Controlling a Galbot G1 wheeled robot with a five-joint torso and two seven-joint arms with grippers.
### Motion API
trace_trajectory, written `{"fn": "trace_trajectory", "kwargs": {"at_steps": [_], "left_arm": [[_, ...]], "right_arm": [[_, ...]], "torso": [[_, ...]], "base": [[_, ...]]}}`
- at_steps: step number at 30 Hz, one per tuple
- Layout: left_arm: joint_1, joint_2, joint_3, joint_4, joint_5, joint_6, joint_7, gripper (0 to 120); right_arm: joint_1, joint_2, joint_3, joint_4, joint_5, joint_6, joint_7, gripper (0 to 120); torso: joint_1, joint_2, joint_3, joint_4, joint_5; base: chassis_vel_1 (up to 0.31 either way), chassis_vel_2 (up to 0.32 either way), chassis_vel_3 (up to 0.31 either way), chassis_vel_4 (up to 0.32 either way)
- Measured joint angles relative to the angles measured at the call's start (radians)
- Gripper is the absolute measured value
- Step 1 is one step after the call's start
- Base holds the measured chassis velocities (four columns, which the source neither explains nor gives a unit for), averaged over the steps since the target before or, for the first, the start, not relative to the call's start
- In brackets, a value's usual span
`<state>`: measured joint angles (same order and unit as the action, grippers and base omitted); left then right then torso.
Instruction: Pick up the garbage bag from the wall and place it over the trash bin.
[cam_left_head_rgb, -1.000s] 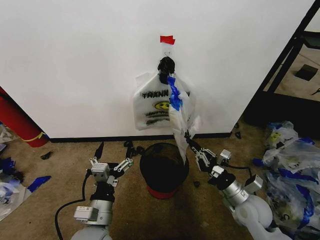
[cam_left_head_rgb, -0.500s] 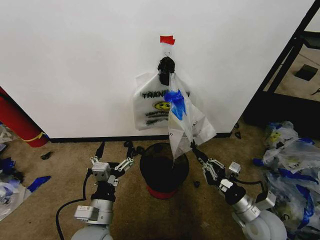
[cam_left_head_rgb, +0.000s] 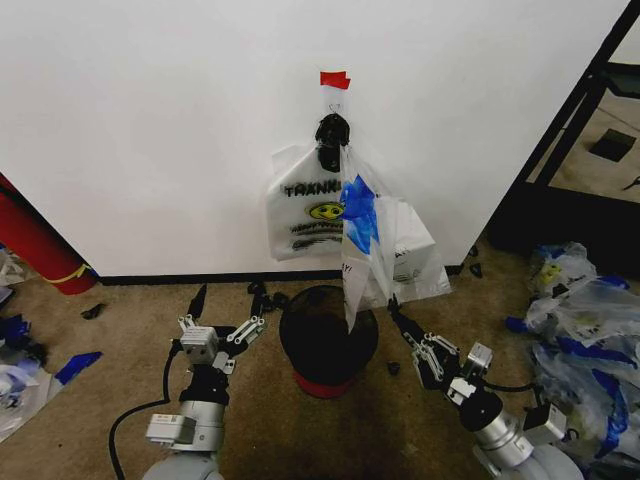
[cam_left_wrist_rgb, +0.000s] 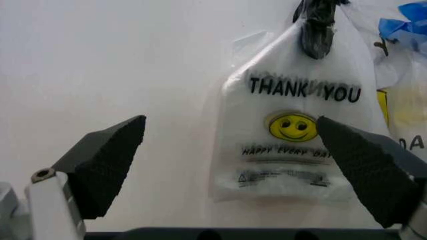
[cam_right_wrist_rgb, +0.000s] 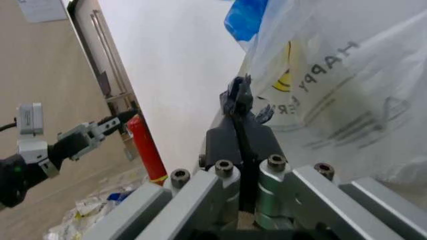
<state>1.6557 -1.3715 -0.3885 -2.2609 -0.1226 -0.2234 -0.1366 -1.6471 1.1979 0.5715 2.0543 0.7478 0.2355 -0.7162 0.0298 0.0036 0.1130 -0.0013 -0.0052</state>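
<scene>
Right gripper (cam_left_head_rgb: 393, 303) fingers pinch the lower edge of the garbage bag (cam_left_head_rgb: 385, 250), its top on the hook on the wall (cam_left_head_rgb: 150, 120), just above the trash bin (cam_left_head_rgb: 328, 338). Thin, limp, slippery film; blue tape patches look the firmest hold. Left gripper (cam_left_head_rgb: 222, 315) waits w/ fingers wide beside the bin. A 2nd "THANK YOU" bag (cam_left_head_rgb: 305, 205) hangs behind and could snag.
</scene>
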Motion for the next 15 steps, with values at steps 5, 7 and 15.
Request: {"fn": "trace_trajectory", "kwargs": {"at_steps": [5,7,15], "left_arm": [[0.001,0.0,0.0,0.0,0.0,0.0,0.0,100],[0.001,0.0,0.0,0.001,0.0,0.0,0.0,100],[0.004,0.0,0.005,0.001,0.001,0.0,-0.001,100]], "right_arm": [[-0.016,0.011,0.009,-0.013,-0.008,0.02,-0.023,0],[-0.019,0.015,0.012,-0.017,-0.008,0.026,-0.03,0],[-0.048,0.034,0.03,-0.034,-0.026,0.063,-0.092,0]], "torso": [[0.0,0.0,0.0,0.0,0.0],[0.0,0.0,0.0,0.0,0.0],[0.0,0.0,0.0,-0.0001,0.0]], "base": [[0.0,0.0,0.0,0.0],[0.0,0.0,0.0,0.0],[0.0,0.0,0.0,0.0]]}}
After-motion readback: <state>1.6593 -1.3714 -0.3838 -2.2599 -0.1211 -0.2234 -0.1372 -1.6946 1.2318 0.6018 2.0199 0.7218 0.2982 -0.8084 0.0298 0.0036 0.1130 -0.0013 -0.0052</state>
